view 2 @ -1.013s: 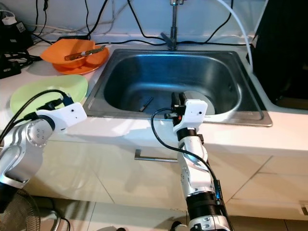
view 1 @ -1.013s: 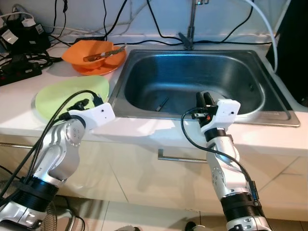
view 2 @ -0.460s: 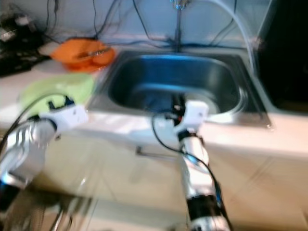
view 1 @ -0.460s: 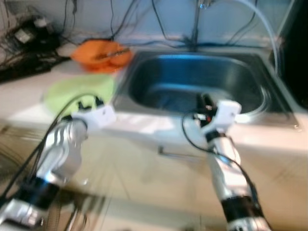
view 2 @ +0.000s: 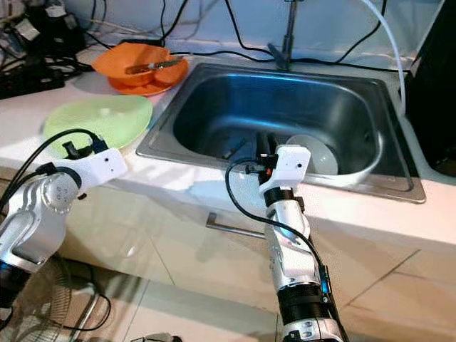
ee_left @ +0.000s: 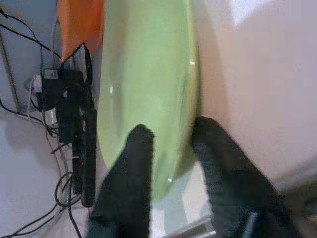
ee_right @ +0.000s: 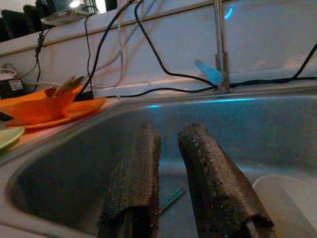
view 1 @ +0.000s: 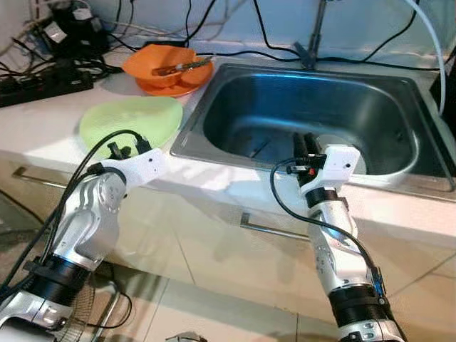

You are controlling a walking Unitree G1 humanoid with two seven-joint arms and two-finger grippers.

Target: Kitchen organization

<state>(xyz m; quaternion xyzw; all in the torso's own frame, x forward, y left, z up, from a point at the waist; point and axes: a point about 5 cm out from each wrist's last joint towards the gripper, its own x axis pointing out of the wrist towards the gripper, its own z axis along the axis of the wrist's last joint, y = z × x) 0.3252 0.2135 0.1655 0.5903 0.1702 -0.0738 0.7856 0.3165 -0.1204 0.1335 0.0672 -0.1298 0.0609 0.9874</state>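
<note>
A pale green plate [view 1: 132, 121] lies on the white counter [view 1: 43, 121] left of the steel sink [view 1: 214, 92]. Behind it an orange dish [view 1: 165, 68] holds a utensil. My left gripper [view 1: 128, 148] sits at the green plate's near rim; in the left wrist view it [ee_left: 171, 134] is open, with the rim [ee_left: 190, 89] running between the fingers. My right gripper [view 1: 304, 142] hovers over the sink's front edge, open and holding nothing [ee_right: 171, 136]. A white dish [view 2: 313, 155] and a small dark utensil [view 1: 258, 148] rest on the sink floor.
Power strips and tangled cables [view 1: 50, 71] crowd the counter's back left. The faucet [view 1: 311, 35] stands behind the sink, with a white hose [view 1: 434, 43] at the right. A drawer handle [view 1: 274, 228] runs below the counter edge. A dark appliance [view 2: 438, 85] stands at the right.
The camera has moved, blurring midway, so the whole counter now sits further right in the picture. Both arms now sit a little further left relative to the plate and the sink.
</note>
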